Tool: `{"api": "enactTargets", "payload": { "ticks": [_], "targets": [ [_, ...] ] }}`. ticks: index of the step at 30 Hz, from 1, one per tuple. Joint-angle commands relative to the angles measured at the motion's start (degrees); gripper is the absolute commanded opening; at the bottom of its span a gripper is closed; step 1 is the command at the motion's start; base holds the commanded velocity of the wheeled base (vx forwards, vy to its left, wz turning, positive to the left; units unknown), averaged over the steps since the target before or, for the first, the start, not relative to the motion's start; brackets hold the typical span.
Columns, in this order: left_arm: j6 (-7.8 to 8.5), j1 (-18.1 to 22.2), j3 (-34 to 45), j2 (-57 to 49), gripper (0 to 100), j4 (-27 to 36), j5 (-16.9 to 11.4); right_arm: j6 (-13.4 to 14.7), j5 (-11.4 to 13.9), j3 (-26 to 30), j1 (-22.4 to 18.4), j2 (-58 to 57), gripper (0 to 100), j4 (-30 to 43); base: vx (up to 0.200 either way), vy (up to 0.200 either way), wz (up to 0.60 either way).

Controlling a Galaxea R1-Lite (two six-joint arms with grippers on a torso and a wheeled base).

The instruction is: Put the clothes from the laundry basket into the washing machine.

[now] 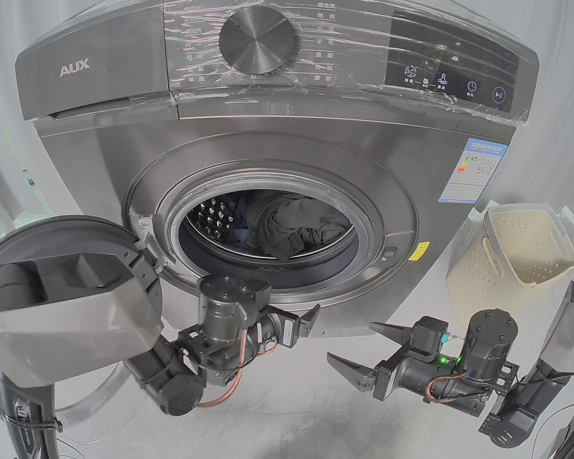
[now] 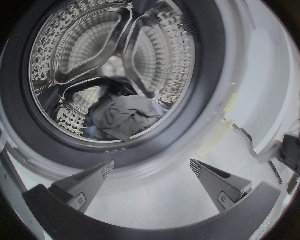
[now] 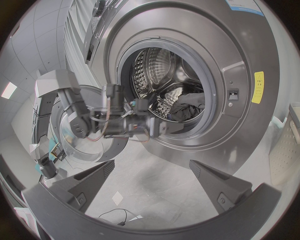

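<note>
Wide-open jaws, nothing held, on both sides: left gripper [image 2: 151, 164] low before the mouth of the washing machine [image 1: 303, 134], right gripper [image 1: 352, 343] just beside it. Dark clothes [image 1: 287, 224] heaped inside the drum, close to the front lip. Might trap a trailing fold in the seal if shut carelessly. Cannot make out the floor of the laundry basket [image 1: 479, 271] at far right; probably empty.

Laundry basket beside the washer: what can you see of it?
The laundry basket is cream plastic, its walls dotted with small holes, with a slot handle under a darker grey rim. It stands on the floor to the right of the washing machine, and what shows of its inside looks empty. Nothing grips it; whether it touches the machine is unclear.
</note>
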Motion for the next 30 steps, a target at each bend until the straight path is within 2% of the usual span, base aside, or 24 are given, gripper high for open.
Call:
{"api": "enactTargets", "payload": {
  "ticks": [1, 3, 7, 9, 13, 15, 18, 19, 27, 30],
  "targets": [
    [-0.96, -4.9, 16.5, -14.7, 100, -7.9, 2.1, 0.1, -0.3, 3.7, -2.8, -7.3, 100, -0.1, 0.000, 0.000, 0.00],
    [-2.19, -5.3, 21.6, -18.8, 100, -9.9, 3.2, 0.5, -0.4, 5.2, -3.6, -8.8, 100, -0.1, 0.000, 0.000, 0.00],
    [-4.04, -5.5, 29.4, -26.3, 100, -13.6, 3.4, 1.6, -2.6, 7.2, -4.3, -11.1, 100, 0.0, 0.000, 0.000, 0.00],
    [-3.86, -5.4, 31.7, -28.3, 100, -15.5, 3.8, 2.1, -2.8, 8.2, -4.6, -11.7, 100, 0.0, 0.000, 0.000, 0.00],
    [-3.95, -5.3, 35.7, -31.0, 100, -20.0, 7.0, 2.3, -3.2, 10.3, -4.9, -13.1, 100, 0.0, 0.000, 0.000, 0.00],
    [-3.69, -5.5, 37.4, -31.9, 100, -20.7, 7.2, 2.3, -3.2, 10.4, -5.6, -13.8, 100, 0.0, 0.000, 0.000, 0.00],
    [-3.25, -5.6, 38.2, -32.4, 100, -20.7, 7.3, 2.3, -3.3, 10.9, -6.0, -14.6, 100, 0.0, -0.200, 0.000, 0.00],
    [-2.19, -6.0, 38.8, -33.5, 100, -20.7, 8.2, 2.2, -3.3, 11.9, -6.6, -16.4, 100, 0.1, -0.200, 0.000, 0.00],
    [-1.66, -5.4, 42.5, -39.1, 100, -20.5, 8.4, 2.0, -3.7, 16.1, -9.8, -20.4, 100, 0.7, -0.200, 0.000, 0.00],
    [-1.23, -3.5, 45.7, -42.0, 100, -20.6, 8.2, 2.3, -6.2, 16.1, -12.3, -24.1, 100, 1.7, -0.200, 0.000, 0.00]
  ]
}}
